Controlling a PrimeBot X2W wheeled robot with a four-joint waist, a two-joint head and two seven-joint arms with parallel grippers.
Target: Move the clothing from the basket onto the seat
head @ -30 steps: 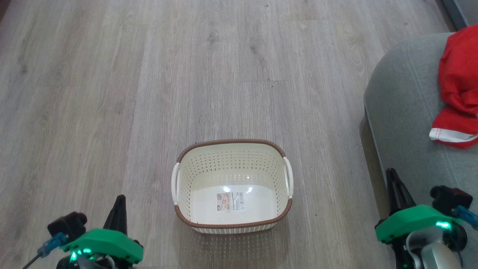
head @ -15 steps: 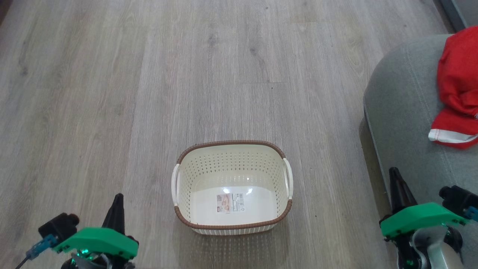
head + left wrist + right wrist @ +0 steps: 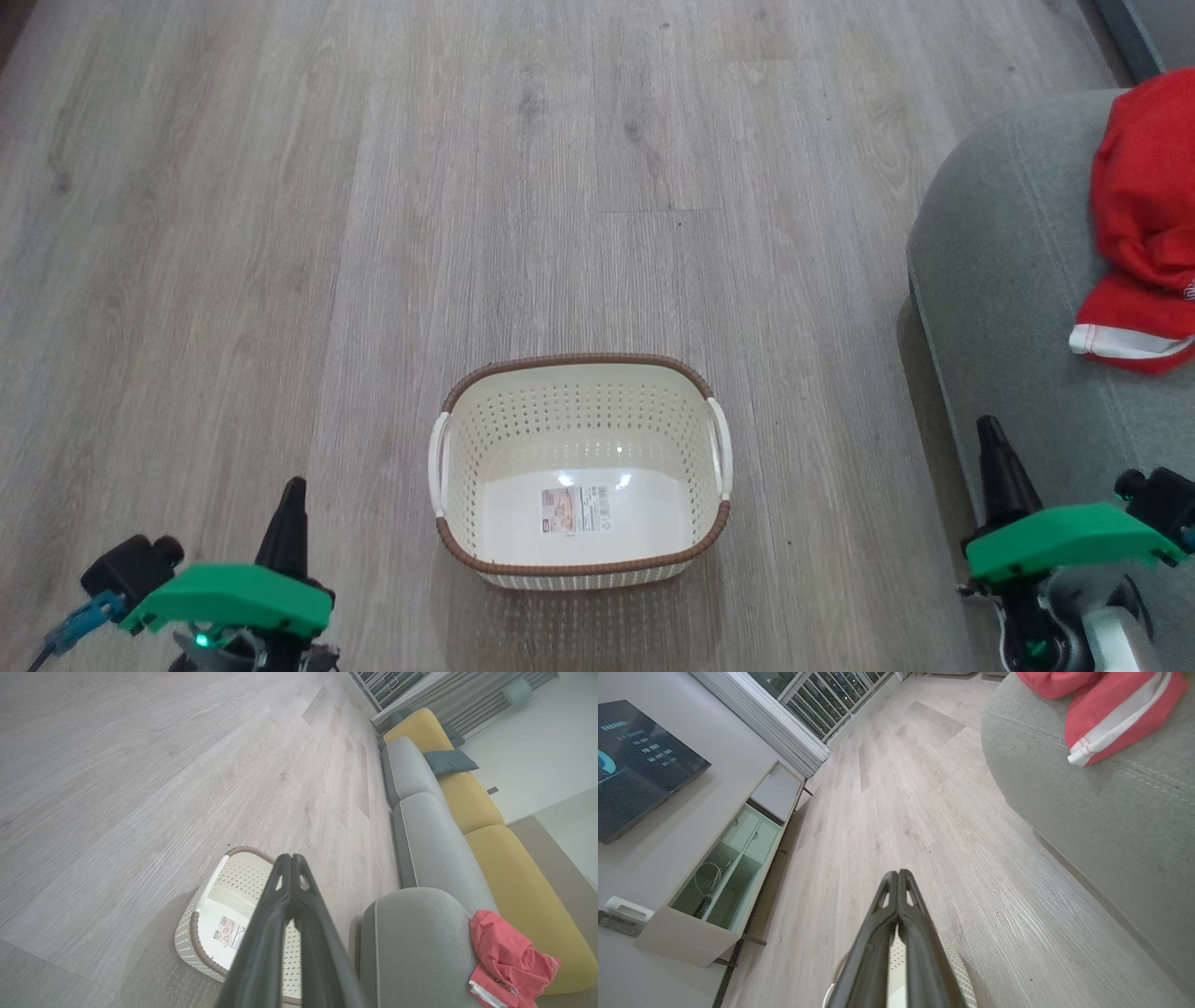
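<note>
The clothing (image 3: 1144, 233) lies on the seat (image 3: 1008, 280) at the right, farther off than the right gripper (image 3: 991, 434) and clear of it. The basket (image 3: 579, 359) stands on the floor (image 3: 467, 187) between the right gripper and the left gripper (image 3: 294, 490). Both grippers have their fingers pressed together and hold nothing.

Right pincer (image 3: 898, 877) is seen rising from bottom centre, its two dark fingers pressed together. Behind them a strip of the perforated basket (image 3: 959, 975) is glimpsed, standing on the wooden floor (image 3: 887, 788). Red clothing (image 3: 1115, 704) with a white stripe is recorded lying on the grey seat (image 3: 1111, 826), near its rounded edge. A low cabinet (image 3: 733, 868) and a dark screen (image 3: 640, 760) are noted against the wall.
</note>
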